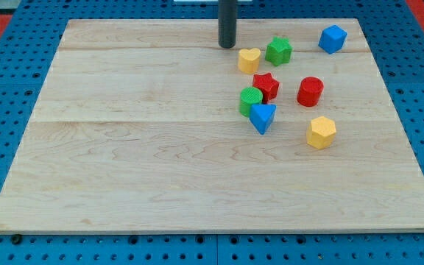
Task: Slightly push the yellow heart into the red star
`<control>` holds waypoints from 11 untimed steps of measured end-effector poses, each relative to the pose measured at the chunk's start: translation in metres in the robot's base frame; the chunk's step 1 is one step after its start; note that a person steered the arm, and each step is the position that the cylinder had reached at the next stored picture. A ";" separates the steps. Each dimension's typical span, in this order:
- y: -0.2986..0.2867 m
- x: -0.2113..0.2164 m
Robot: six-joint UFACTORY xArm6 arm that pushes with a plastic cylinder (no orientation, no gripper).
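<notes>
1. Pale wooden board (160, 169) sits on blue pegboard.
2. My tip (227, 46), bare and holding nothing, stands just left of the yellow heart (249, 59).
3. Below the heart, slightly rightward, lies the red star (266, 85).

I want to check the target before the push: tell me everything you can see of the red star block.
The red star-shaped block is a small, chunky, matte piece, plastic by its look, lying flat on the pale wooden board, right of centre. Its left side touches or nearly touches the green round block, and the blue triangular block sits just below. The yellow heart-shaped block lies apart, above it. My tip stands farther up-left, touching nothing.
</notes>
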State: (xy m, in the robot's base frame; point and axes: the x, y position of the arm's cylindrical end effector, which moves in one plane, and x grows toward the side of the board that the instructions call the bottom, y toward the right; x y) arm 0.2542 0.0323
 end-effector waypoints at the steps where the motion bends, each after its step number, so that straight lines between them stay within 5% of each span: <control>1: 0.004 0.008; 8: 0.051 0.066; 11: -0.001 0.002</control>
